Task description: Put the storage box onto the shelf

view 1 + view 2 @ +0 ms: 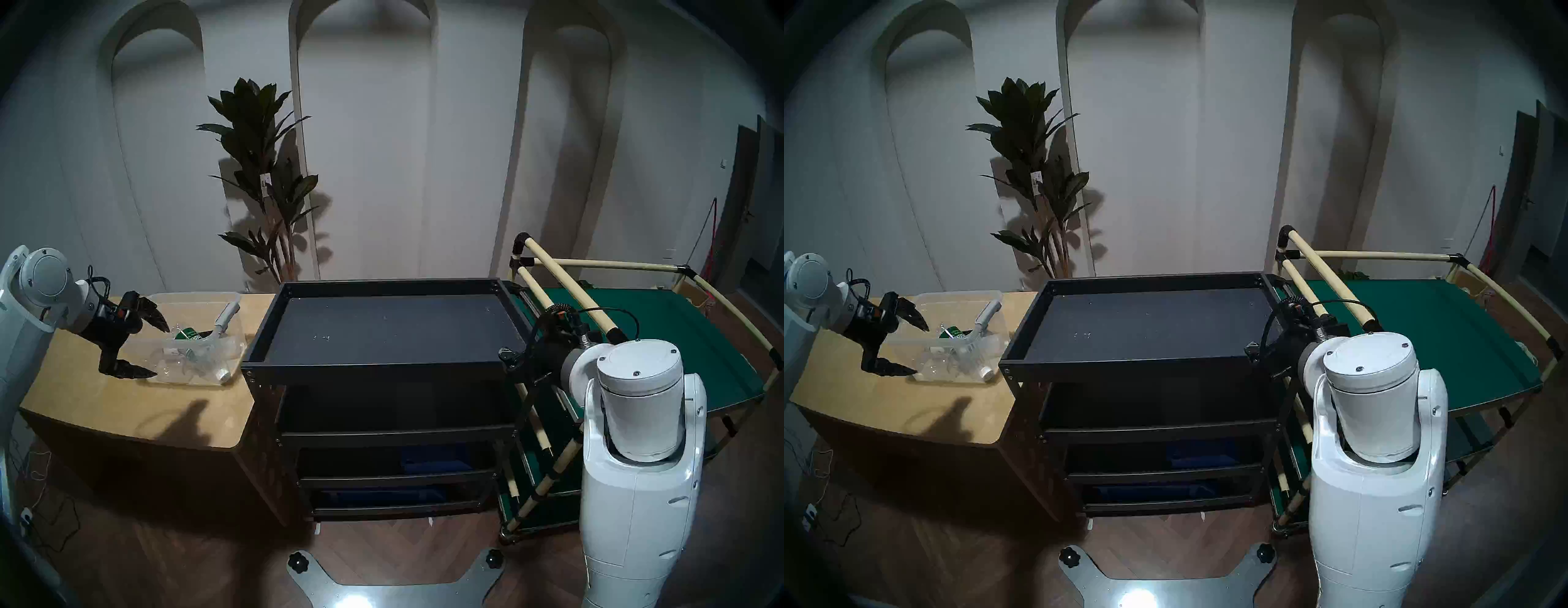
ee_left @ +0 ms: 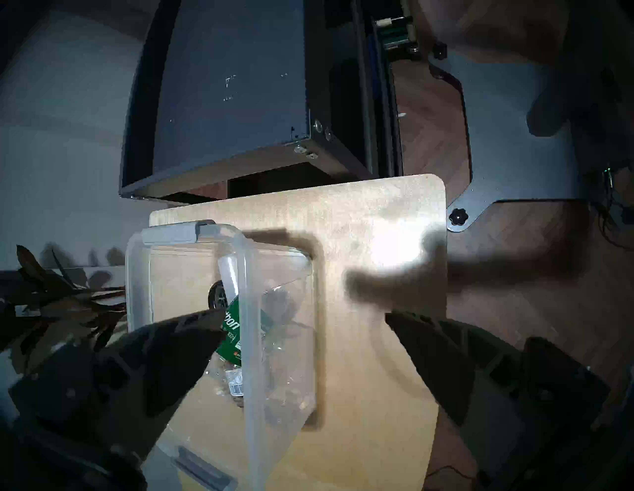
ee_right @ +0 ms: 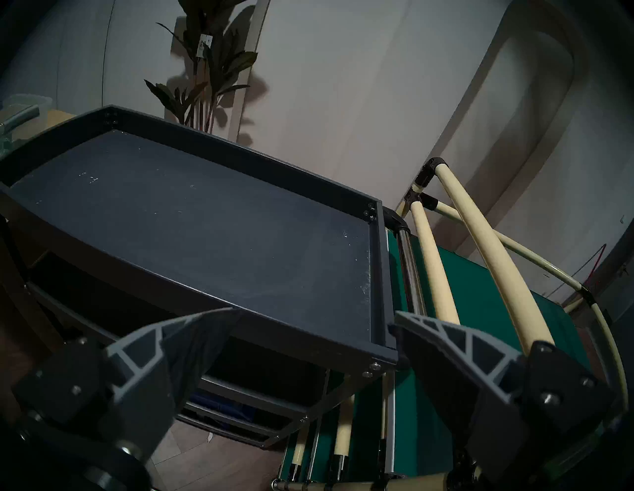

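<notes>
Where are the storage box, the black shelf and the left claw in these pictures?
storage box (image 1: 199, 339): head left view, on its clear front wall.
shelf (image 1: 373, 368): head left view, on the front rim of its top tray.
left claw (image 1: 163, 351): head left view, midway between its open fingertips.

Right arm (image 1: 636, 446): glossy white shell, round grey-white joint cap showing small dark screws; left arm (image 1: 38, 288): matching white-grey casing; black cables looping at both wrists; left gripper (image 1: 146, 350): black pointed fingers; right gripper (image 3: 315, 329): grey ribbed, truss-patterned fingers (image 3: 456, 346) on black screwed mounts.
</notes>
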